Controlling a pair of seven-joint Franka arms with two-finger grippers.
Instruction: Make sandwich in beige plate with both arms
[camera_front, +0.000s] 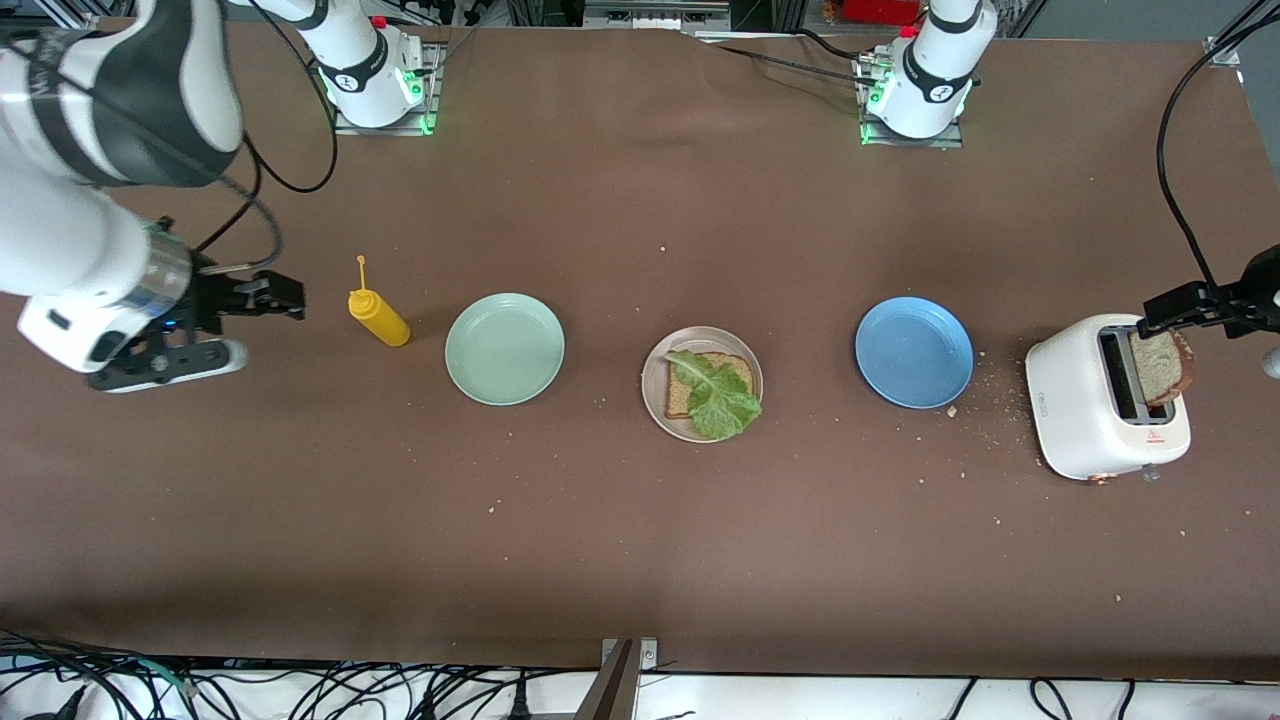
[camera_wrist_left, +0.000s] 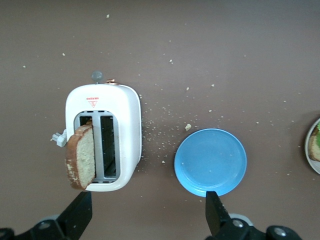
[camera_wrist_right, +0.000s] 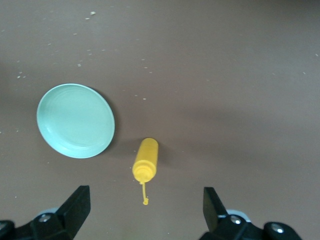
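Note:
The beige plate (camera_front: 651, 372) sits mid-table with one slice of brown toast (camera_front: 738, 368) on it and a green lettuce leaf (camera_front: 718, 395) lying on that slice. An edge of the beige plate (camera_wrist_left: 311, 150) also shows in the left wrist view. A second toast slice (camera_front: 1160, 365) (camera_wrist_left: 82, 157) stands tilted out of a slot of the white toaster (camera_front: 1080, 400) (camera_wrist_left: 127, 130). My left gripper (camera_front: 1195, 305) (camera_wrist_left: 148, 202) hovers open and empty over the table beside the toaster. My right gripper (camera_front: 265, 298) (camera_wrist_right: 144, 196) hangs open and empty over the table beside the yellow bottle.
A yellow squeeze bottle (camera_front: 380, 318) (camera_wrist_right: 145, 160) and a mint-green plate (camera_front: 505, 348) (camera_wrist_right: 75, 120) stand toward the right arm's end. A blue plate (camera_front: 913, 352) (camera_wrist_left: 210, 161) lies between the beige plate and the toaster. Crumbs are scattered around the toaster.

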